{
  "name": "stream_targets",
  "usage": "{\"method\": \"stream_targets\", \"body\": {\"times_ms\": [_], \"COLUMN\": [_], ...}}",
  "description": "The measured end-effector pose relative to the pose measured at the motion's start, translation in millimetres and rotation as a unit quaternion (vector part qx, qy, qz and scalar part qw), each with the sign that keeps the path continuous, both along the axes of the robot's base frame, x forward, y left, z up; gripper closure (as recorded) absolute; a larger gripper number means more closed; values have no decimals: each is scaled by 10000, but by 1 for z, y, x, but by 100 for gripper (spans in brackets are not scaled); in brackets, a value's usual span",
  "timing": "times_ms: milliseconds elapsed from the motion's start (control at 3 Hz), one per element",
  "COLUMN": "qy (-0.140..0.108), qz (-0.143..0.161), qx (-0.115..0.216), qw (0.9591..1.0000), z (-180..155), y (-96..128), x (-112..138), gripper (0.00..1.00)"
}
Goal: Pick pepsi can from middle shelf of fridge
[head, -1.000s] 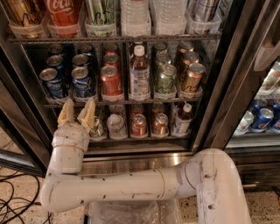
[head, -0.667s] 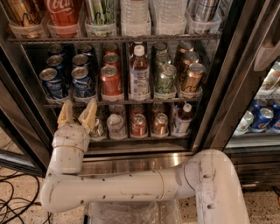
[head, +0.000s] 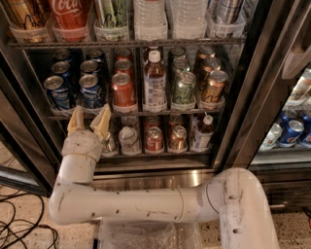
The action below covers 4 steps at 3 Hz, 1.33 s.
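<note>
The fridge stands open in front of me. Its middle shelf is a dark wire rack. At its left end stand several blue pepsi cans in two lanes; the front ones are at far left and beside it. My gripper points forward, roughly level, just below the shelf's front edge, under the front blue cans. Its two tan fingers are spread apart with nothing between them. It touches no can.
On the middle shelf, red cans, a bottle, green cans and gold cans stand to the right. Tall cans and bottles fill the rack above. The lower shelf holds small cans. Cables lie on the floor at left.
</note>
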State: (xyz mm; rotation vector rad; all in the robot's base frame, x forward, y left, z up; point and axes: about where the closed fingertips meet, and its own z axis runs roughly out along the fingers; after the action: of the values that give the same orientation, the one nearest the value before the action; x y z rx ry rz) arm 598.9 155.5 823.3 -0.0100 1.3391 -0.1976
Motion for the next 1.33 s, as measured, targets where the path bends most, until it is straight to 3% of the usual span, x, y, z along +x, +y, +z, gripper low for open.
{"method": "stream_targets", "body": {"times_ms": [333,667,1333], "qy": [86,273,227], "qz": [21,74,-7], "qx": [-24,-144,-165], "qw": [10000,9995,9996], "z": [0,1,11], "y": [-1,1,2], "x": [10,35,51], "gripper": [39,39,40]}}
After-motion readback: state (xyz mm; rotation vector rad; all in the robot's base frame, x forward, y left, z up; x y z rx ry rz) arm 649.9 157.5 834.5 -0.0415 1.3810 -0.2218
